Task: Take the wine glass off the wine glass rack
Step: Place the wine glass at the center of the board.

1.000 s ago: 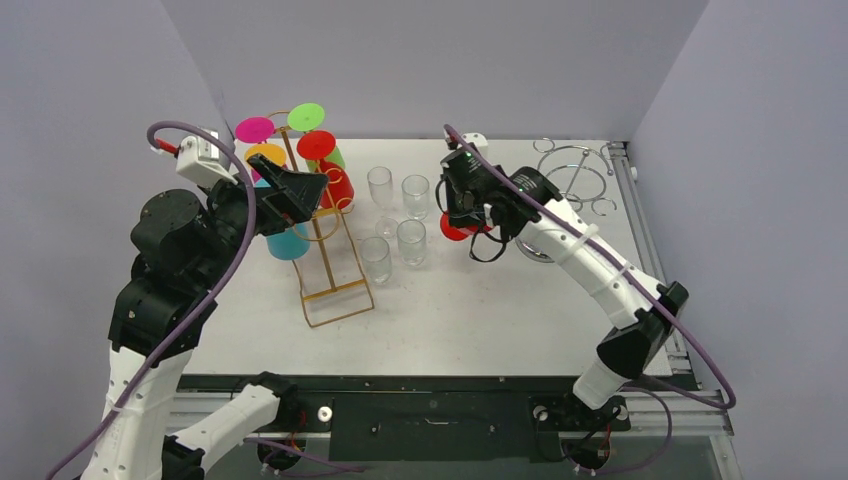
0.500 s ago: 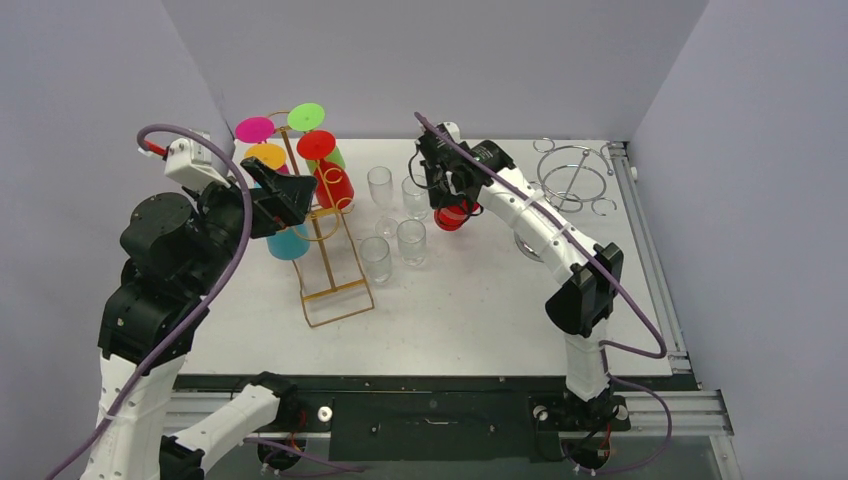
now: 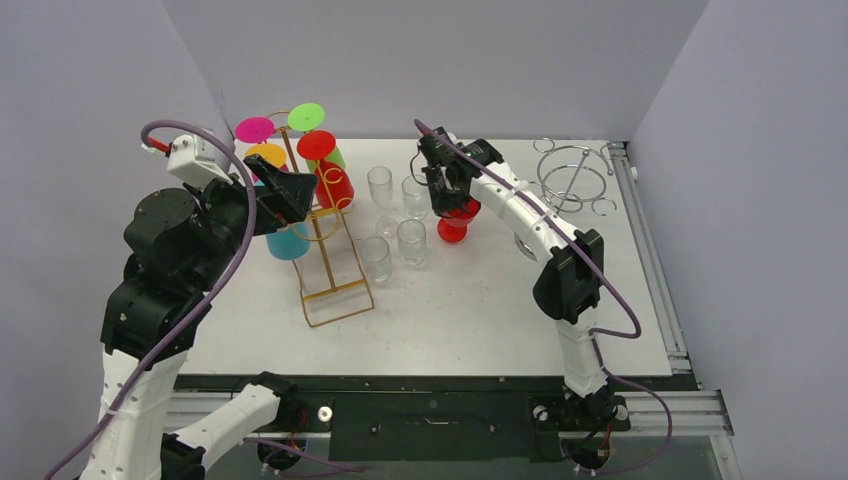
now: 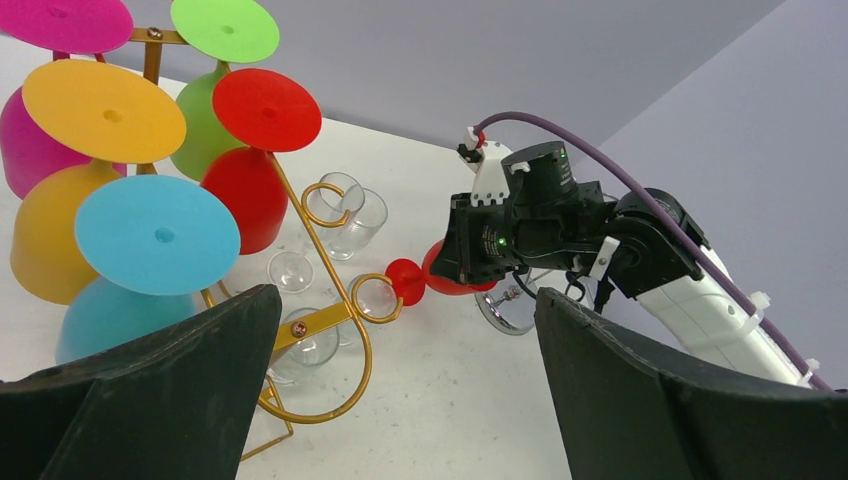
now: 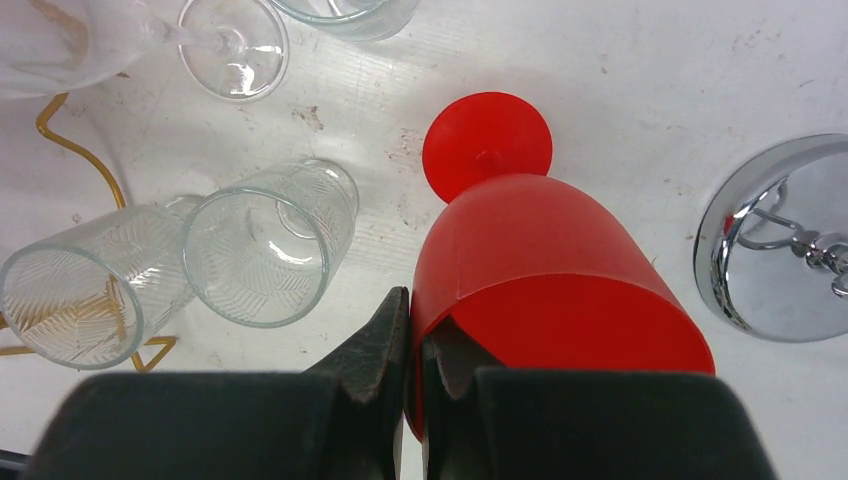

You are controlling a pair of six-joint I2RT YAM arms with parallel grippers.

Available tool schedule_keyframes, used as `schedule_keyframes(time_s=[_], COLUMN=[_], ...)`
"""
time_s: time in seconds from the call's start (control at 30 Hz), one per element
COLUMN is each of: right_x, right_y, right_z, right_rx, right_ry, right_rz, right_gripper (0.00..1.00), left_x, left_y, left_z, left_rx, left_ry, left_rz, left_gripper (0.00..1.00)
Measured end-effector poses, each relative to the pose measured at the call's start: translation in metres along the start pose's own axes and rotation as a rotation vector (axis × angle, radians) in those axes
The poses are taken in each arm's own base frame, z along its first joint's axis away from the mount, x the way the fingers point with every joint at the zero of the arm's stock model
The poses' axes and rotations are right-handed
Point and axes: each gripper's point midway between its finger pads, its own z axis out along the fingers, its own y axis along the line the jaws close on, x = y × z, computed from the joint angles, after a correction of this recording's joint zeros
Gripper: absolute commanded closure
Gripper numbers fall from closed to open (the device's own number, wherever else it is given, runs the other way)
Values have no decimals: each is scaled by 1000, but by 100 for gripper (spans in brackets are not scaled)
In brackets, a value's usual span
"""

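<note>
The gold wire wine glass rack (image 3: 340, 290) stands at the left of the table. Several coloured glasses hang upside down on its upper end: pink, green, orange, red and blue (image 4: 155, 235). A red wine glass (image 3: 457, 222) is off the rack, foot down just right of the clear tumblers. My right gripper (image 3: 447, 200) is shut on it. In the right wrist view the gripper (image 5: 415, 320) pinches the wall of the red bowl (image 5: 540, 270), one finger inside and one outside. My left gripper (image 3: 300, 190) hovers open beside the hanging glasses, holding nothing (image 4: 405, 300).
Clear tumblers (image 3: 411, 240) (image 3: 375, 258) and a clear stemmed glass (image 3: 380, 185) stand between the rack and the red glass. A chrome wire stand (image 3: 575, 180) sits back right, its round base (image 5: 780, 240) close to the red glass. Grey walls close in the table.
My right arm has swung left and down, bringing the red glass from a lifted, tilted hold to foot-down beside the tumblers. The left arm has barely shifted.
</note>
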Motion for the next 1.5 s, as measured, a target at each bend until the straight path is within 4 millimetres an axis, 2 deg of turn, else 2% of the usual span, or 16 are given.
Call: schedule_keyframes(time_s=[0.2, 0.33, 0.4, 0.57, 0.7, 0.97, 1.2, 1.37, 1.5], right_x=[5, 7, 7, 7, 5, -8, -9, -14, -23], right_y=[5, 6, 7, 7, 7, 10, 10, 10, 9], right_z=[20, 24, 24, 24, 23, 15, 13, 0, -28], right_rx=[-5, -7, -9, -11, -12, -25, -24, -34, -60], right_ry=[38, 49, 47, 48, 43, 3, 0, -27, -83], right_rz=[-11, -13, -12, -14, -14, -5, -1, 7, 22], right_gripper=[100, 100, 97, 77, 68, 59, 54, 49, 45], left_x=[1, 2, 2, 3, 3, 4, -6, -2, -9], left_y=[0, 1, 1, 1, 1, 3, 14, 33, 59], left_z=[2, 2, 3, 3, 4, 7, 12, 19, 22], left_rx=[-3, -4, -4, -7, -8, -25, -126, -210, -293], left_ry=[5, 7, 8, 11, 13, 24, 28, 46, 36], left_rz=[1, 1, 1, 2, 2, 5, 19, 19, -11], left_gripper=[4, 4, 4, 4, 4, 4, 4, 4, 4])
